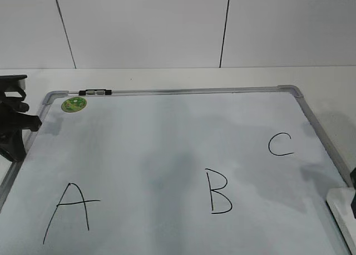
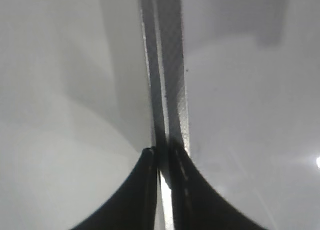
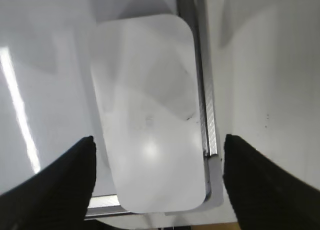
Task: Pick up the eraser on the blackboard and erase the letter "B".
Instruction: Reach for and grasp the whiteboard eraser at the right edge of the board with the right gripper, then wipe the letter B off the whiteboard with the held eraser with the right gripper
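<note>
Blackboard [image 1: 167,155] fills the exterior view, lying flat with a green sticker [image 1: 73,104] and a small clip [image 1: 95,91] at its far left corner. Drawn across it are "A" [image 1: 71,211], the letter "B" [image 1: 219,191] and "C" [image 1: 280,144]. The eraser [image 1: 340,210] shows only as a white edge at the board's near right corner.

Left wrist view shows what that one hides: the left gripper [image 2: 161,162] with its fingers pressed together over the grey frame [image 2: 167,64].

Right wrist view shows the eraser [image 3: 147,115] whole, flat against the frame corner, with the right gripper [image 3: 159,162] spread wide on either side, not touching it.
</note>
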Robot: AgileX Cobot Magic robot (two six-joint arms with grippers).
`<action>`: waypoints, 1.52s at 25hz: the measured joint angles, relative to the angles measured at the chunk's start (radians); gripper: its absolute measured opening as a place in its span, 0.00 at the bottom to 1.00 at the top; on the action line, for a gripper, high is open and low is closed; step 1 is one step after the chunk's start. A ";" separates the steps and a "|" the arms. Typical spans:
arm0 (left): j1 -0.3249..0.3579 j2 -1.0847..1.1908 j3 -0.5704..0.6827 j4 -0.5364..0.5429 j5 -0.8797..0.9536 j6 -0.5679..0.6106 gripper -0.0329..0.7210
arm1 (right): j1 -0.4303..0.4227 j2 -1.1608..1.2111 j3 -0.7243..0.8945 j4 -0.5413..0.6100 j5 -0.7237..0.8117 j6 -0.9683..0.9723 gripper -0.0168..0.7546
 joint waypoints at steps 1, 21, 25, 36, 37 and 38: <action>0.000 0.000 0.000 0.000 0.000 0.000 0.09 | 0.000 0.000 0.000 0.000 -0.011 -0.007 0.83; 0.000 0.000 0.000 0.001 0.000 0.000 0.09 | 0.000 0.000 0.081 0.015 -0.141 -0.054 0.83; 0.000 0.000 -0.001 0.001 0.000 0.000 0.09 | 0.000 0.015 0.081 0.017 -0.142 -0.067 0.86; 0.000 0.000 -0.001 0.001 0.000 0.000 0.09 | 0.000 0.089 0.081 0.028 -0.150 -0.073 0.87; 0.000 0.000 -0.001 0.001 0.000 0.000 0.09 | 0.000 0.096 0.081 0.030 -0.150 -0.074 0.87; 0.000 0.000 -0.001 0.001 0.000 0.000 0.09 | 0.000 0.104 0.081 0.032 -0.150 -0.074 0.87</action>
